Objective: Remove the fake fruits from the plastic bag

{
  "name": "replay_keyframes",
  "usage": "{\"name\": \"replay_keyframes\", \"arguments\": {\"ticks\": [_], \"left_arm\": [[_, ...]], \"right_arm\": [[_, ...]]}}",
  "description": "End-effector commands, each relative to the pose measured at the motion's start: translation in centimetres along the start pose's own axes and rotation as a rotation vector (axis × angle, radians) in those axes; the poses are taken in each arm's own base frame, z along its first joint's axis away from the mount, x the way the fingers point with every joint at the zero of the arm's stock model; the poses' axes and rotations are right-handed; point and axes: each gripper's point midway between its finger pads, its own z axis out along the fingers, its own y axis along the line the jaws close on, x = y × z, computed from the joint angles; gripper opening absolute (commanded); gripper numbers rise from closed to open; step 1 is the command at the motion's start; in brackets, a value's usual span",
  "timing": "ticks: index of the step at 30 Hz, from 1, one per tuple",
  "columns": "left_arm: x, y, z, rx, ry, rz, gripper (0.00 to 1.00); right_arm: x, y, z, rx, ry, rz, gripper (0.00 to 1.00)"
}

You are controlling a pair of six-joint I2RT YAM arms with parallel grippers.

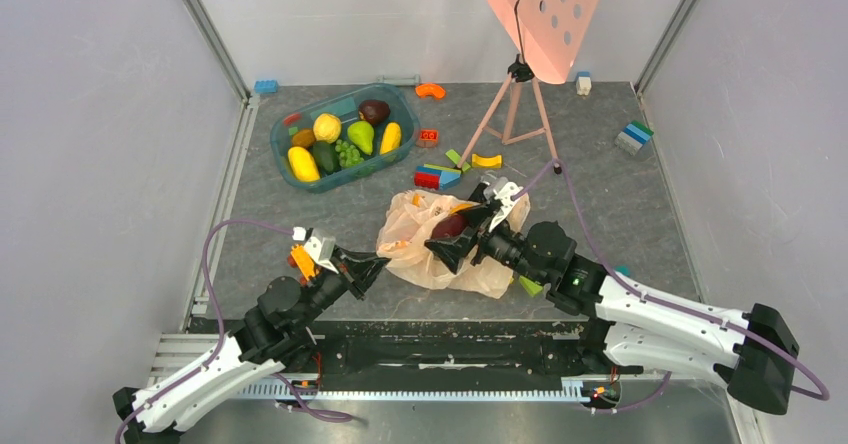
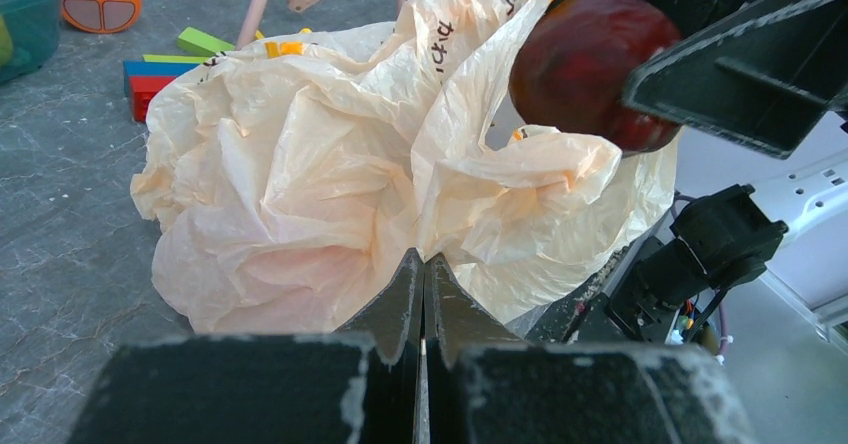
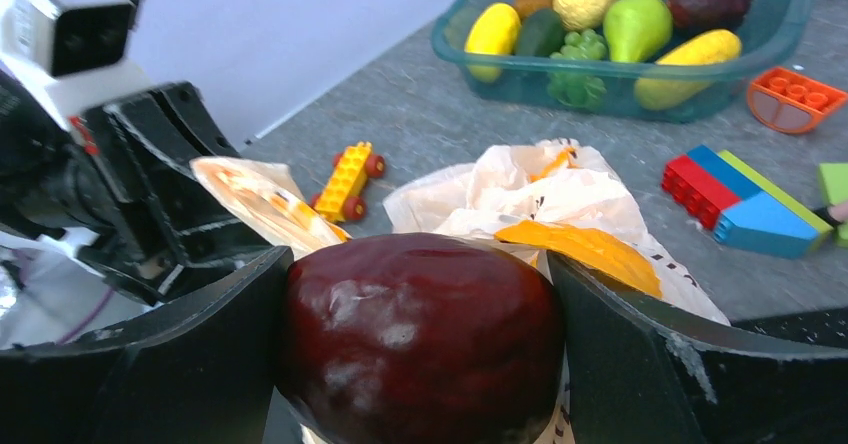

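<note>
Fruit (image 3: 420, 339) in right pincer (image 3: 425, 304); its camera shows left pincer (image 3: 235, 226) pinching bag (image 3: 540, 192).

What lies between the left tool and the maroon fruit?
The crumpled bag, which the left tool pinches; the fruit is beyond it. Left wrist view shows it.

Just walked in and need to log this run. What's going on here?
The right gripper holds a dark maroon fruit just above the crumpled plastic bag. The left gripper is shut at the bag's near edge, seemingly pinching it. Several other fruits sit in the teal tub at the back left.
</note>
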Motion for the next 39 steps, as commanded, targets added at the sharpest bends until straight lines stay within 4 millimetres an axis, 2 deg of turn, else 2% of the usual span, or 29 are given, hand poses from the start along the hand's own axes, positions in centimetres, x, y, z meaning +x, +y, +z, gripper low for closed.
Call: {"name": "replay_keyframes", "arguments": {"ticks": [1, 6, 14, 19, 28, 33, 36, 39], "left_arm": [[-1.7, -0.4, 0.2, -0.004, -0.058, -0.048, 0.02], [-2.6, -0.3, 0.5, -0.011, -0.109, -0.079, 0.02], [-4.3, -0.5, 1.1, -0.015, -0.187, -0.104, 0.02], [-4.2, -0.1, 1.3, -0.039, -0.181, -0.086, 0.02], [-3.5, 1.1, 0.7, -0.091, -0.169, -0.082, 0.02], [-3.7, 1.8, -0.1, -0.123, -0.178, -0.067, 0.02], [-3.7, 2.1, -0.4, -0.137, -0.178, -0.059, 0.02], [-3.6, 2.3, -0.6, -0.144, -0.174, -0.057, 0.02]], "right_arm": [[-6.7, 3.7, 0.7, -0.143, -0.184, 0.085, 0.49], [-6.1, 5.1, 1.8, -0.215, -0.152, 0.160, 0.49], [-1.5, 7.1, 2.6, -0.364, -0.019, 0.137, 0.52], [-0.2, 7.0, 1.5, -0.375, 0.027, 0.087, 0.53], [0.0, 4.5, -1.0, -0.255, 0.079, -0.059, 0.59], [1.2, 3.8, -2.2, -0.233, 0.136, -0.082, 0.60], [1.6, 4.1, -3.0, -0.253, 0.135, -0.070, 0.60], [1.8, 5.4, -3.9, -0.340, 0.137, -0.071, 0.60]]}}
